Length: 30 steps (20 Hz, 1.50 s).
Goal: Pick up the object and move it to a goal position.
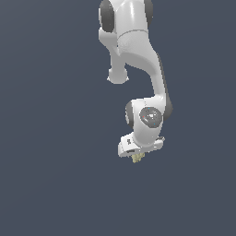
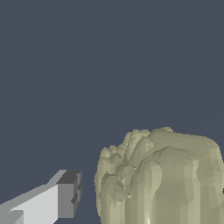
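Object first: from where I stand at the exterior view, the small lumpy pale yellow-tan chunk peeks out just under the white gripper at the end of the 1 arm, which hangs down from the top of the scene and bends toward the exterior view's right before dropping to the wrist. Only the lower part of the chunk shows; the rest is tucked up against the hand. Around it I see nothing but flat dark blue-grey, no shadow or edge I can pick out, so I cannot say whether the chunk is resting on a surface or already raised off it. No goal marker shows anywhere in this view. Turning to the wrist view, the object fills a large share of the picture, its bumpy ridged surface very close to the camera. 1 finger is visible, white with a dark grey pad, and a narrow strip of background separates that pad from the chunk, so on this side they are just beside each other and not touching. The other finger is out of the picture, so I cannot tell whether the pincer is clenched or released. My guess is that the grasp is at best in hand and the carry to the goal is left. No brand, label or writing can be read in either view.
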Available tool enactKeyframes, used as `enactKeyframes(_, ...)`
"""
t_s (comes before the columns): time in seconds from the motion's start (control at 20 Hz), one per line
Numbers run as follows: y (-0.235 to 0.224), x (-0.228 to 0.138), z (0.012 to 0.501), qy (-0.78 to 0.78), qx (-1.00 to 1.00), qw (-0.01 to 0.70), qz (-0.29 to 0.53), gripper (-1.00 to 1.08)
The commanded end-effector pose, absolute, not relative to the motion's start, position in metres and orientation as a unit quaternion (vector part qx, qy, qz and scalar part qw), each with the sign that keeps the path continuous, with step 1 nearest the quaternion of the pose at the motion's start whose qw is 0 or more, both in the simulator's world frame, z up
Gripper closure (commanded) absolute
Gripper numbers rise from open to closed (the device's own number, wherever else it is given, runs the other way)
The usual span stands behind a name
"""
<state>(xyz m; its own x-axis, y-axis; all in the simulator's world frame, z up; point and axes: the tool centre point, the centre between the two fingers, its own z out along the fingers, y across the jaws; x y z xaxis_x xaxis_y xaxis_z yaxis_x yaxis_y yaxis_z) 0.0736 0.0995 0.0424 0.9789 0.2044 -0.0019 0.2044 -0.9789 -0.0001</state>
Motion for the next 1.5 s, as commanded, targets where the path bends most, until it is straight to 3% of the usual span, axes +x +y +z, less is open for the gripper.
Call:
enactKeyframes(0.0, 0.1, 0.075, 0.043, 0.103, 0.995, 0.0, 0.0, 1.08)
enactKeyframes(0.85, 0.101, 0.072, 0.056, 0.103, 0.995, 0.0, 0.0, 1.08)
enactKeyframes(1.45, 0.112, 0.052, 0.144, 0.103, 0.995, 0.0, 0.0, 1.08)
